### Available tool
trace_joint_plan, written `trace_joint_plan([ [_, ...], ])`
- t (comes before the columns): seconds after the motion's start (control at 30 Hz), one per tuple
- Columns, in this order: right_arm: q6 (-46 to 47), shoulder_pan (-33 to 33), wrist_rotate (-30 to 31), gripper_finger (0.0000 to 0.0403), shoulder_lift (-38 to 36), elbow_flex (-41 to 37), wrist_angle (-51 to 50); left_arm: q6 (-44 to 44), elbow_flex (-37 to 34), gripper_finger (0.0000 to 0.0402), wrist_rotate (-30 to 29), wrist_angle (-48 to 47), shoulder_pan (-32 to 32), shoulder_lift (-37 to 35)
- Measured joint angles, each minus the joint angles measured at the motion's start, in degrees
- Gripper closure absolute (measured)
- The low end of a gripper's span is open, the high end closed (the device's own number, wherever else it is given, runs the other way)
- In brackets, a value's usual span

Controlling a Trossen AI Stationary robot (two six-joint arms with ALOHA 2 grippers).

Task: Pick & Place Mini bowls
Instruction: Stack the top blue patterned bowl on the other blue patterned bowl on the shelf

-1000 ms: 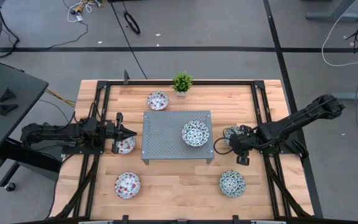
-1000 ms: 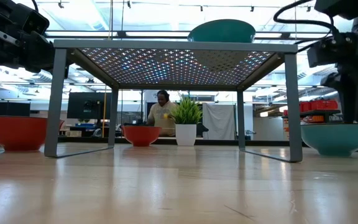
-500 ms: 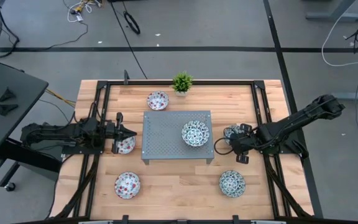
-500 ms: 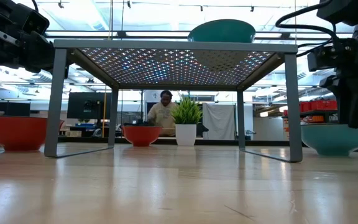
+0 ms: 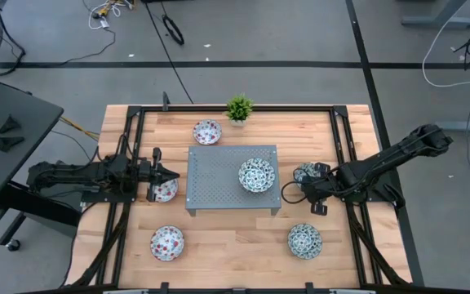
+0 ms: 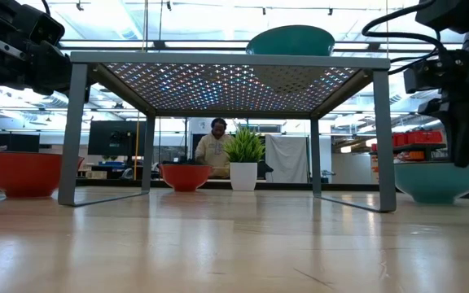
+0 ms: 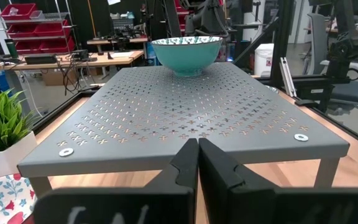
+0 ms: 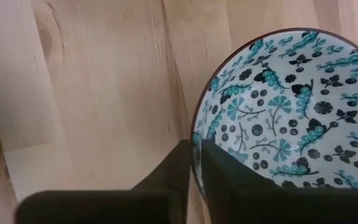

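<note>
Six mini bowls sit upright, mouths up and with nothing in them, on or around a grey perforated stand (image 5: 232, 178) at the middle of the wooden table (image 5: 235, 245). One blue-green bowl (image 5: 256, 175) rests on the stand's top, toward its right edge. A second blue-green bowl (image 8: 294, 109) stands on the table just right of the stand, near the right edge, and the right gripper (image 8: 194, 162) is clamped on its rim, one finger inside the bowl and one outside. A third blue-green bowl (image 5: 304, 240) lies toward the front right corner. A red-spotted bowl (image 5: 207, 131) stands near the back edge, just beside a small potted plant (image 5: 239, 108); another red-spotted bowl (image 5: 167, 242) lies toward the front left corner. The last red-spotted bowl (image 5: 166, 190) sits just left of the stand, partly under the left gripper (image 7: 197, 152), which hangs there with its fingers pressed together and nothing between them, pointed at the stand. Being round, the bowls have no long axis. Black rails run along the table's left and right sides. Beyond the back edge, in the room, a person (image 6: 215, 145) shows behind the plant.
</note>
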Motion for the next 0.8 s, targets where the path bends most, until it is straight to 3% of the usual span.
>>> trace_joint_plan([
  [0.17,0.0,0.0,0.3,0.0397,0.0,0.0,0.1,0.0,0.0,0.0383,0.0,0.0,0.0,0.0],
  [0.8,-0.4,0.0,-0.8,0.0402,0.0,0.2,0.0,0.0,0.0,0.0383,0.0,0.0,0.0,0.0],
])
